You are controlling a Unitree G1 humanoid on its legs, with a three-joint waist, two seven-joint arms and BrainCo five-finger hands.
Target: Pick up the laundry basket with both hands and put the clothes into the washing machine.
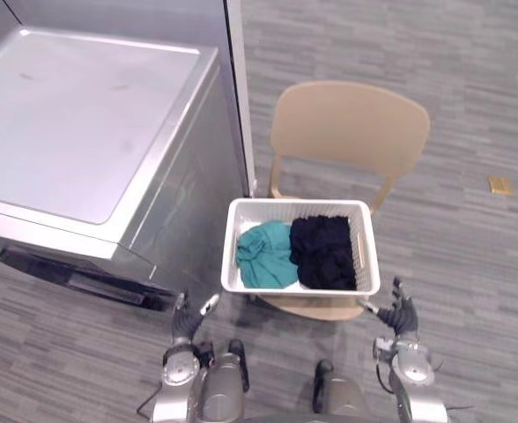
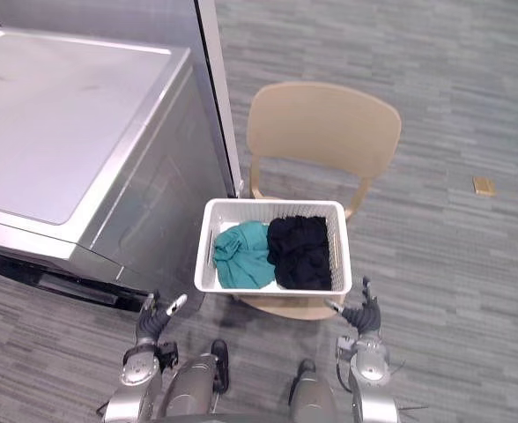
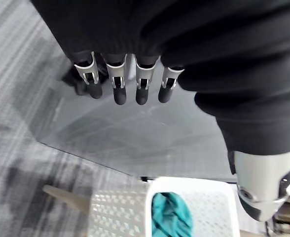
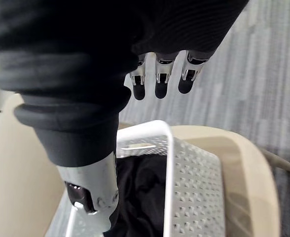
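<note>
A white perforated laundry basket [image 1: 241,282] stands on the seat of a tan chair [image 1: 347,123]. Inside it lie a teal garment [image 1: 265,254] on the left and a black garment [image 1: 325,251] on the right. The silver washing machine [image 1: 83,132] stands to the left with its flat top showing. My left hand [image 1: 188,319] hangs open below the basket's left corner, apart from it. My right hand [image 1: 400,313] is open just off the basket's near right corner, touching nothing. The left wrist view shows straight fingers [image 3: 118,86] above the basket [image 3: 115,212]; the right wrist view shows fingers [image 4: 157,79] extended clear of the basket rim [image 4: 169,148].
A grey panel edge [image 1: 240,88] rises between the washing machine and the chair. A small tan object [image 1: 499,184] lies on the grey carpet at the right. The carpet spreads open to the right of the chair.
</note>
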